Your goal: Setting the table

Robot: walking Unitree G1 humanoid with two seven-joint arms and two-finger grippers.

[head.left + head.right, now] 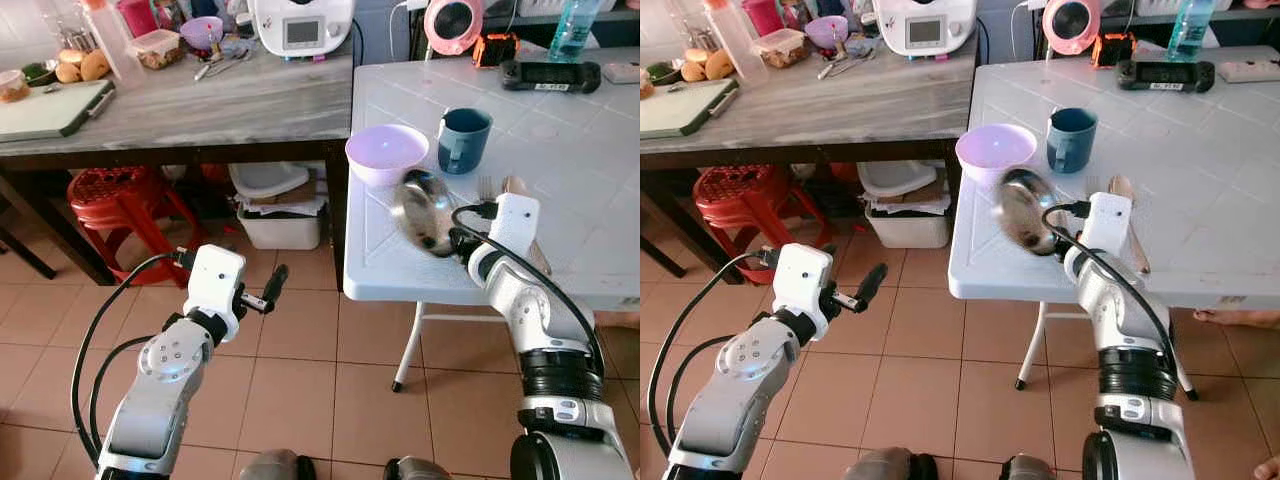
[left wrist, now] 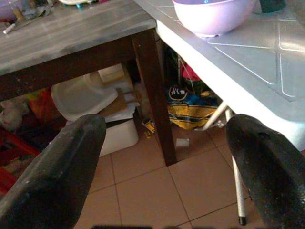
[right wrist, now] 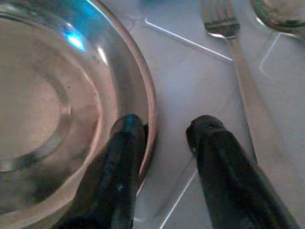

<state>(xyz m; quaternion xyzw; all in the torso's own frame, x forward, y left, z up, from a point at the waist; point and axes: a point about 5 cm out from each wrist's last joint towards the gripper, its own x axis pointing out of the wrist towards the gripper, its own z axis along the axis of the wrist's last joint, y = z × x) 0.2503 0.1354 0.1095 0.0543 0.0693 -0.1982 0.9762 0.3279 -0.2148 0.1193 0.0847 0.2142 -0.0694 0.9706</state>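
Lowest in the frame, the left arm reaches up from the bottom left over the tiled floor (image 1: 300, 370), its left tool (image 1: 268, 290) spread wide with nothing between the fingers (image 2: 57, 176); it hangs in open room short of the white worktop (image 1: 560, 240), pointing toward that worktop's near left corner and the dark leg of the grey worktop (image 1: 200, 110) behind. Under the grey worktop, in the middle left, sit a red stool (image 1: 120, 195) and a white bin (image 1: 280, 225), well apart from the arm.

Right of centre, the right arm rises from the bottom right to the white worktop's front edge. Its right tool (image 3: 164, 138) is open astride the rim of the steel plate (image 1: 425, 212): one finger (image 3: 116, 162) lies inside the plate, the other outside against the worktop. The plate is tilted and blurred, close to the front left corner of the white worktop. Just behind it stands the lilac bowl (image 1: 386, 152) near the left edge, with the blue mug (image 1: 464, 140) just beside it to the right. A fork (image 3: 238, 52) and a spoon (image 3: 281, 14) lie just right of the plate, and bare white surface stretches toward the frame's right edge.
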